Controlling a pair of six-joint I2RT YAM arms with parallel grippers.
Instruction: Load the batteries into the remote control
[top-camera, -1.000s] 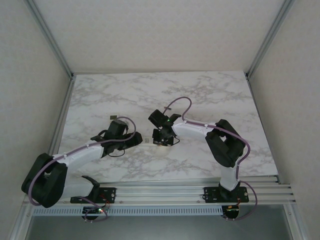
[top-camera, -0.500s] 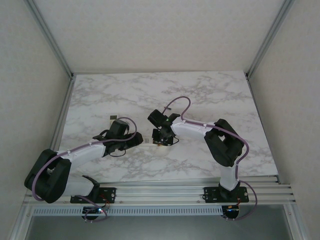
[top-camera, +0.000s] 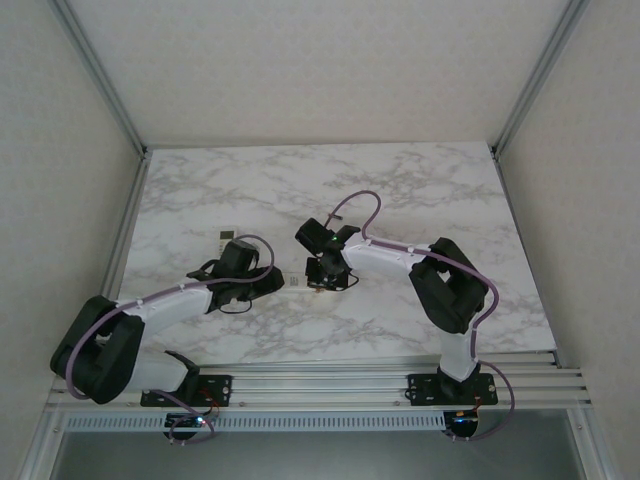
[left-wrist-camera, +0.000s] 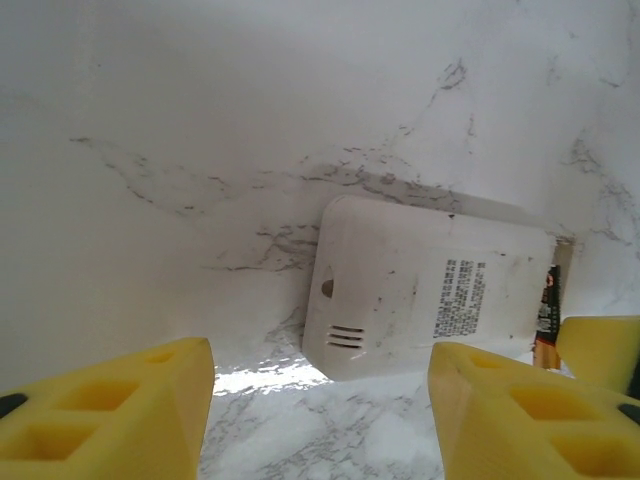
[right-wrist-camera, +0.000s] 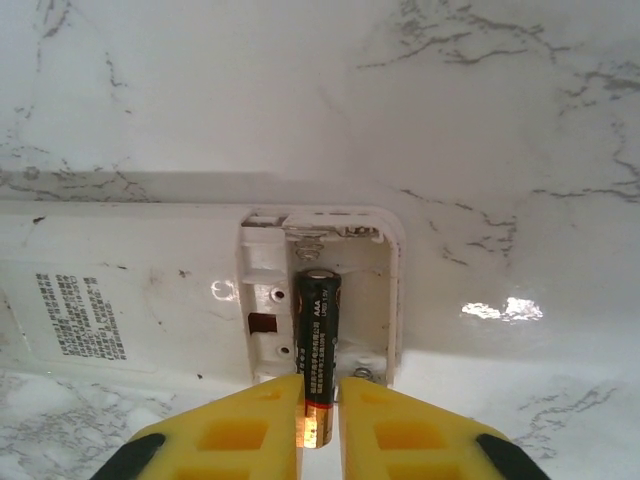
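While the right gripper (right-wrist-camera: 320, 400) has its jaws nearly closed on the near end of a battery (right-wrist-camera: 317, 330), the far end of that battery sits inside the open compartment (right-wrist-camera: 372, 290) on the back of the remote (right-wrist-camera: 150, 300), in the left-hand slot; the right-hand slot looks empty. Remote lies face down on the marble table (right-wrist-camera: 300, 80), label (left-wrist-camera: 458, 298) up, near the middle of the table between the two arms. Left gripper (left-wrist-camera: 320, 385) hangs just left of the remote, jaws about half apart, nothing between them; remote is not pinned by it. Judgement: seating step, battery partly in, near end not yet down. Risks: with nothing steadying the remote, a push along the battery could slide the whole case away instead of compressing the contact. Pressing down at a tilt could wedge the battery on the compartment's near wall or spring it out on release. Polarity markings too small to read, so orientation cannot be checked.
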